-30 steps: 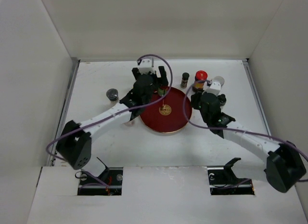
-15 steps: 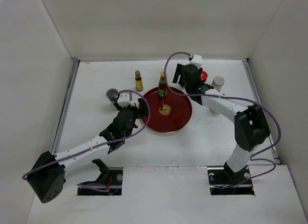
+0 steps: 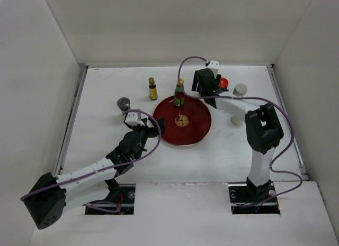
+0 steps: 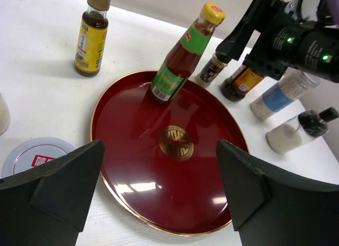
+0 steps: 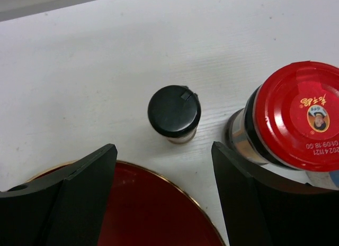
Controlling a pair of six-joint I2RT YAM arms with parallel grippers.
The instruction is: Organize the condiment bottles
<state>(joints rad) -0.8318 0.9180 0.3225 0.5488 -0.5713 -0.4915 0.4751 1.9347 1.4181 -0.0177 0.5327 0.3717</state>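
On the far rim of the round red tray (image 3: 193, 132) (image 4: 132, 124) stands the green-necked yellow-capped bottle (image 3: 179, 93) (image 4: 180, 61). The dark yellow-capped bottle (image 3: 152, 89) (image 4: 91, 34) is on the table to its left. My right gripper (image 3: 204, 88) (image 5: 164, 151) hangs open above the black-capped jar (image 5: 174, 112) (image 4: 212, 71), with the red-lidded jar (image 5: 294, 119) (image 3: 224, 83) just right of it. The grey-lidded jar (image 3: 240, 89) (image 4: 283, 95) is further right. Over the tray's front-left edge my left gripper (image 3: 151, 130) (image 4: 164, 193) is open and holds nothing. The squat dark-lidded jar (image 3: 124, 103) sits at the left.
A small white-filled bottle with a dark top (image 4: 296, 132) (image 3: 236, 119) stands right of the tray beside my right arm. A flat round pale lid (image 4: 37, 156) lies left of the tray under my left arm. White walls close in the table's back and sides.
My left arm has pulled back from the tray's far edge to its front left, leaving the green-necked bottle standing there. My right arm has swung to the back, over the black-capped jar.
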